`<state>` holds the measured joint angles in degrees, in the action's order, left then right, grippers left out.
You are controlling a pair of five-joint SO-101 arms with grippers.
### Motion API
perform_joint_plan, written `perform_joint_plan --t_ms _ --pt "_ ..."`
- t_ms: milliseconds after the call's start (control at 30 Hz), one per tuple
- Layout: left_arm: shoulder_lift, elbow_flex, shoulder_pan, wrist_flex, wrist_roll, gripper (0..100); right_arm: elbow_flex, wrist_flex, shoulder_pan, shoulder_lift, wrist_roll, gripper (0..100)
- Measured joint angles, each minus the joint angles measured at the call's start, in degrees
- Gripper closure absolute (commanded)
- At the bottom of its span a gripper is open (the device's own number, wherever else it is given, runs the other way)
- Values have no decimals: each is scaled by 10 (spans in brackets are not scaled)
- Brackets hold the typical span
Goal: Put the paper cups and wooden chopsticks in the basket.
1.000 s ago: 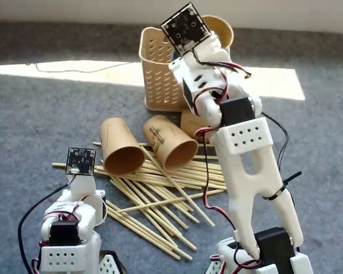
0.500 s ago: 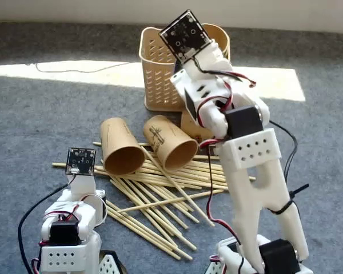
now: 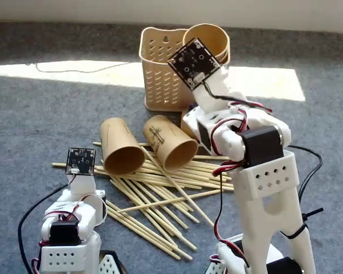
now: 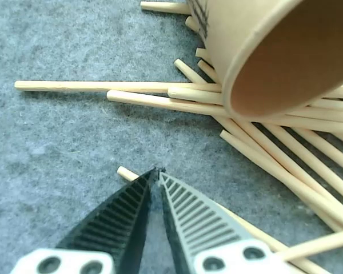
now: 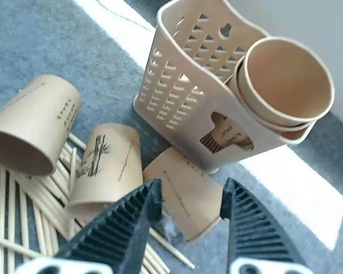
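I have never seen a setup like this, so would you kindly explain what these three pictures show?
These are two small robot arms, each ending in a two-fingered gripper. The high view comes from a fixed camera looking down on both. The other two pictures come from a camera on each arm's wrist. On the grey carpet lie a heap of chopsticks and three paper cups on their sides: first cup, second cup and third cup. The basket stands upright with stacked cups in it. The left gripper is shut just above the chopsticks. The right gripper is open above the third cup. Neither holds anything.
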<state>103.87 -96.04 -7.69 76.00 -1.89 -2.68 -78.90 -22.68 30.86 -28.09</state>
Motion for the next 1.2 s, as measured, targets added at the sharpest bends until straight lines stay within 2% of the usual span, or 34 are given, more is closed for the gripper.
perform_joint_plan --t_ms 167,467,633,867,1200 --pt "0 0 0 0 0 993 -11 -71 1 2 46 821" --pt "0 0 0 0 0 993 -149 -74 -33 2 9 818" --pt "0 0 0 0 0 993 -217 -9 -36 2 4 817" --pt "0 0 0 0 0 993 -325 101 -45 2 -41 817" --pt "0 0 0 0 0 993 -431 283 -45 2 -43 821"
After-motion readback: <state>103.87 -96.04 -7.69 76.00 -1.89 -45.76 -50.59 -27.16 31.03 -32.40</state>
